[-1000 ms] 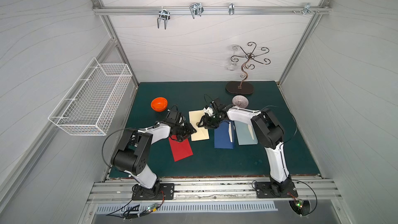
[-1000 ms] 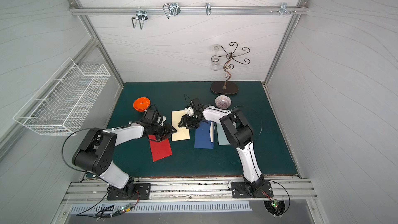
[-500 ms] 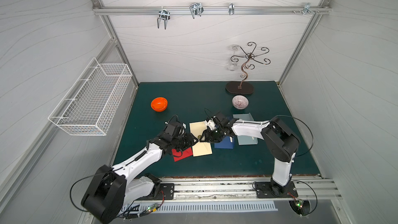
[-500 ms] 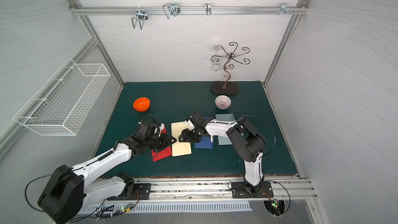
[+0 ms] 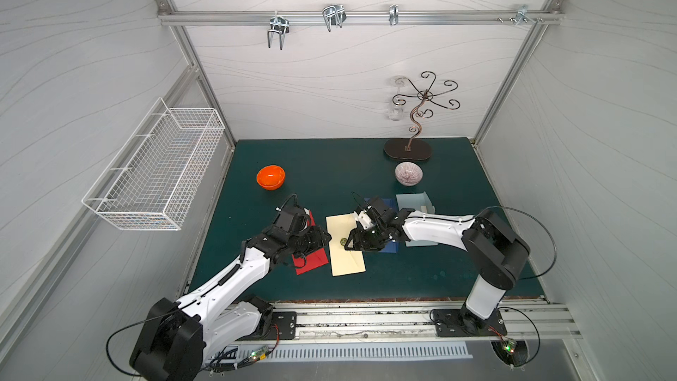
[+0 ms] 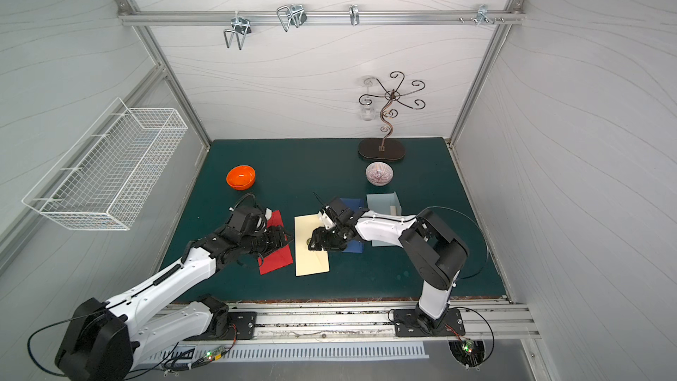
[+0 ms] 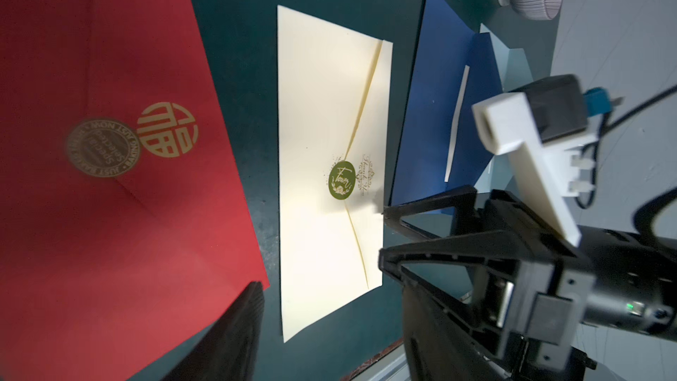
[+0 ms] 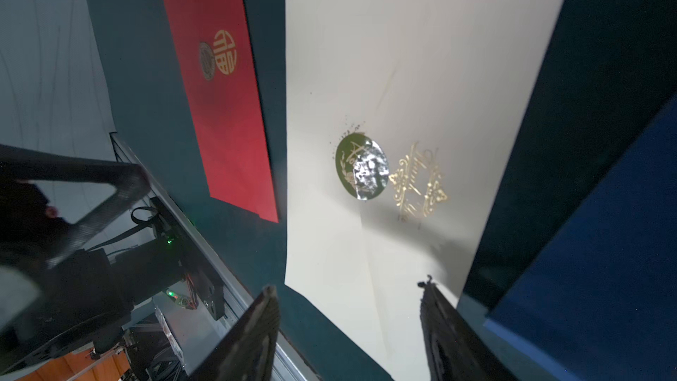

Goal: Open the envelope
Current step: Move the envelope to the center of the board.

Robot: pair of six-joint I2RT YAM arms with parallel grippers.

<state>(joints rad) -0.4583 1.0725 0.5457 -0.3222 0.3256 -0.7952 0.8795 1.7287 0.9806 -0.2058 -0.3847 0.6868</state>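
In both top views the cream envelope (image 5: 344,247) lies flat a little toward 6 o'clock of the green mat's (image 5: 329,163) middle. The red envelope (image 5: 311,256) lies at its 9 o'clock and the dark blue envelope (image 5: 390,247) at its 3 o'clock. From up there its seal (image 5: 343,241) is only a dark dot. The left wrist view shows us a green sticker (image 7: 342,180) with script, set on the point of the closed flap, with gold print beside it. The right wrist view adds a shiny pale patch across that sticker (image 8: 361,166).

The right gripper (image 8: 348,285) is released, its jaws apart with nothing between them. It sits low at the cream envelope's 3 o'clock edge. We cannot tell whether a fingertip touches the paper.

The left gripper (image 5: 326,240) hangs over the red envelope's edge. Its own camera shows one finger (image 7: 241,324), but it is released, not clenched.

A narrow strip of mat parts red from cream, and blue lies just beside cream. Bare mat runs from the envelopes toward 6 o'clock as far as the mat's edge. There is more at 12 o'clock, between the orange bowl (image 5: 270,177) and the patterned bowl (image 5: 408,173).
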